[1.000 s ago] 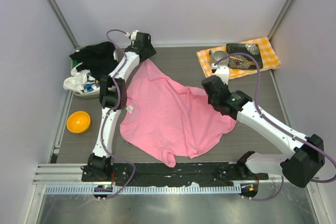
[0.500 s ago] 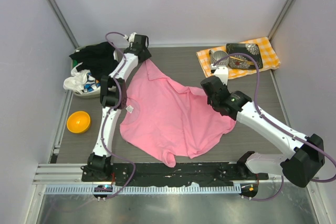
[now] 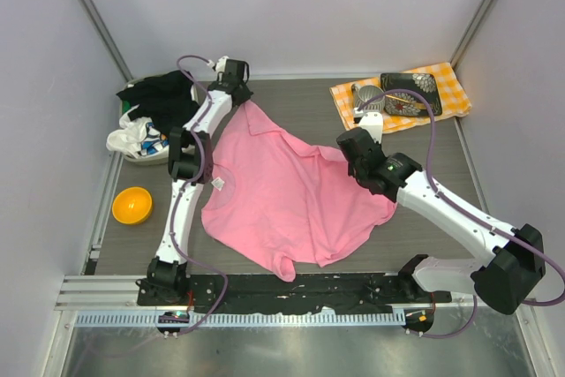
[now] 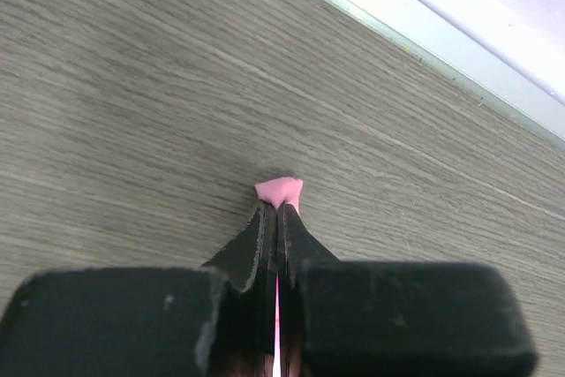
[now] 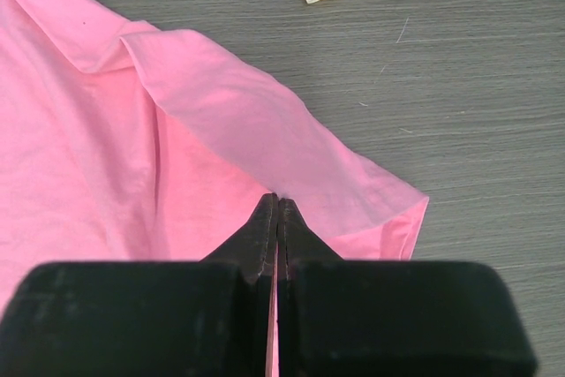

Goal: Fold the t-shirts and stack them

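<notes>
A pink t-shirt [image 3: 291, 196] lies spread and rumpled across the middle of the table. At its far left corner my left gripper [image 3: 244, 101] is shut on the cloth; in the left wrist view a small pink tip [image 4: 280, 190] pokes out past the fingertips [image 4: 263, 227]. My right gripper [image 3: 346, 149] is shut on a fold at the t-shirt's right side [image 5: 265, 130], its fingers [image 5: 290, 222] pinching pink fabric between them. More t-shirts, black and white, sit heaped in a basket [image 3: 146, 116] at the left.
An orange bowl [image 3: 131, 205] sits at the left near the table edge. A yellow checked cloth [image 3: 446, 81] with a dark tray [image 3: 410, 93] and a small round dish lies at the back right. Grey walls close in the table.
My left gripper has closed on the far left corner of the pink t-shirt. The right gripper has stayed shut on its fold and barely moved.
</notes>
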